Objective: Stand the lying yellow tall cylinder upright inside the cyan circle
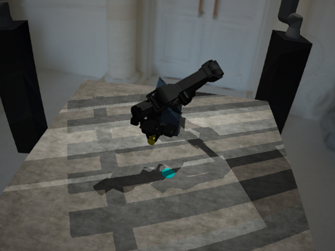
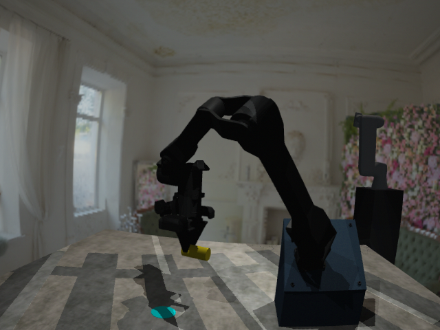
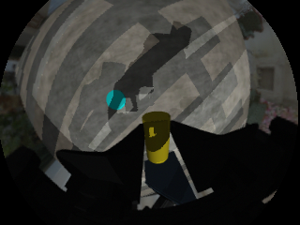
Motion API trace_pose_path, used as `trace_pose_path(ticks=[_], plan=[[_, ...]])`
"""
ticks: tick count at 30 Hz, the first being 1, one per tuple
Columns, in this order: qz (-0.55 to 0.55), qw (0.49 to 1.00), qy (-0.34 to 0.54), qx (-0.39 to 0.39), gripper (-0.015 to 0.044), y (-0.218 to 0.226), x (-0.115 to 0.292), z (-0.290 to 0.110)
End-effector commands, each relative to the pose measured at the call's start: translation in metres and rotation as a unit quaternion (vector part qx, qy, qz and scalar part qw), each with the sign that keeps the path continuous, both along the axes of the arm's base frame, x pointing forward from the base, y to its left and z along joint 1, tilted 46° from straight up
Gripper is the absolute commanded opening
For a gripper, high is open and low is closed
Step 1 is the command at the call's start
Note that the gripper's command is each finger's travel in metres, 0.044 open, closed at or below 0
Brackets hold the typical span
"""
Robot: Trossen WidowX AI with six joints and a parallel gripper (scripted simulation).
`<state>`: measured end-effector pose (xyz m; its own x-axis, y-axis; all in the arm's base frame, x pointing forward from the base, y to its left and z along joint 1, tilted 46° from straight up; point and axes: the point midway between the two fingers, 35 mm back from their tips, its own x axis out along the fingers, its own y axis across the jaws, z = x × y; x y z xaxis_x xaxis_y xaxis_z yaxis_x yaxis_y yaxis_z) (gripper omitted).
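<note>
— Cylinder (image 2: 196,251): where is it seen?
— Held lying level, clear above the table (image 2: 89,284), clamped near one end by the part-closed gripper (image 2: 187,247).
— And the circle (image 2: 163,312)?
— Seen apart, on the table.

Top view: high over the table's (image 1: 46,229) near edge, angled down toward the base (image 1: 171,118) and far doors. Exterior: low, level, close beside the base (image 2: 341,248), looking along the table (image 2: 42,284). Wrist: tight above the jaws, facing down. Shared across all three: cyan circle (image 1: 167,173) (image 2: 163,312) (image 3: 115,99).
</note>
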<state>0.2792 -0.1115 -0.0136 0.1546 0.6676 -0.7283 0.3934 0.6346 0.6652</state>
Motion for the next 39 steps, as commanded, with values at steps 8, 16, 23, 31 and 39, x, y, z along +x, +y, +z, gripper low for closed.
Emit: trace_pose_path(ticks=[8, 16, 23, 31, 39], plan=[[-0.019, 1.000, 0.012, 0.008, 0.0105, 0.015, 0.022, 0.023], [-0.030, 0.999, 0.023, 0.016, 0.0105, 0.029, 0.036, 0.039], [-0.039, 0.998, 0.032, 0.023, 0.0105, 0.042, 0.048, 0.054], [-0.042, 0.998, 0.037, 0.022, 0.0105, 0.049, 0.053, 0.059], [-0.040, 0.999, 0.034, -0.003, 0.0105, 0.051, 0.053, 0.049]])
